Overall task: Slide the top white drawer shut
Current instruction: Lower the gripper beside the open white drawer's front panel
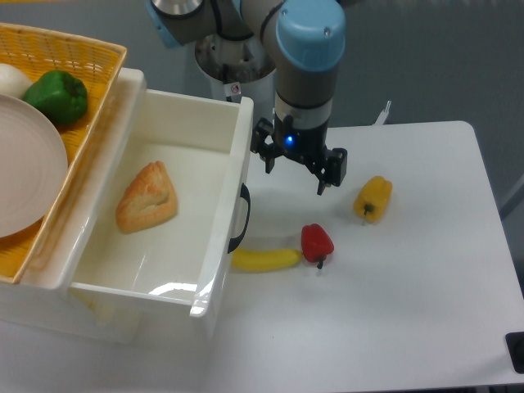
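1. My gripper [296, 170] hangs above the table [426, 311], fingers spread wide and holding nothing.
2. The top white drawer [214, 246] stands pulled out to my side, its black handle [241, 217] near my fingers but apart from them.
3. A pastry [147, 197] lies inside the drawer.
4. On the table sit a banana [265, 259], a red pepper [317, 242] touching it, and a yellow pepper [372, 198].
5. A wicker basket [78, 57] on the cabinet holds a green pepper [57, 96] and a plate [29, 164].
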`<state>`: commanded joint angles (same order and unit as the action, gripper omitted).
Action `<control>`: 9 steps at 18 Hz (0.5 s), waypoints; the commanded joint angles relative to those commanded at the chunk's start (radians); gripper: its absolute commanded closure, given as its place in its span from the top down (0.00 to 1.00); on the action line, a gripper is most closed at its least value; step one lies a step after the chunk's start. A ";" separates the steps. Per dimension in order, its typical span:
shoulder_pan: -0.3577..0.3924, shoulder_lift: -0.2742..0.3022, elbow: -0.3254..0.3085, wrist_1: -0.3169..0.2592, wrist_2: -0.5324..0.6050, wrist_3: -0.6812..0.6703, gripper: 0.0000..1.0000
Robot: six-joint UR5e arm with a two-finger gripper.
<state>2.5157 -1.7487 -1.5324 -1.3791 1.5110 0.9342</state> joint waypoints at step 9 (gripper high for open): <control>-0.001 -0.074 0.000 0.052 0.021 -0.017 1.00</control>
<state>2.5142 -1.8223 -1.5324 -1.3269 1.5323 0.9174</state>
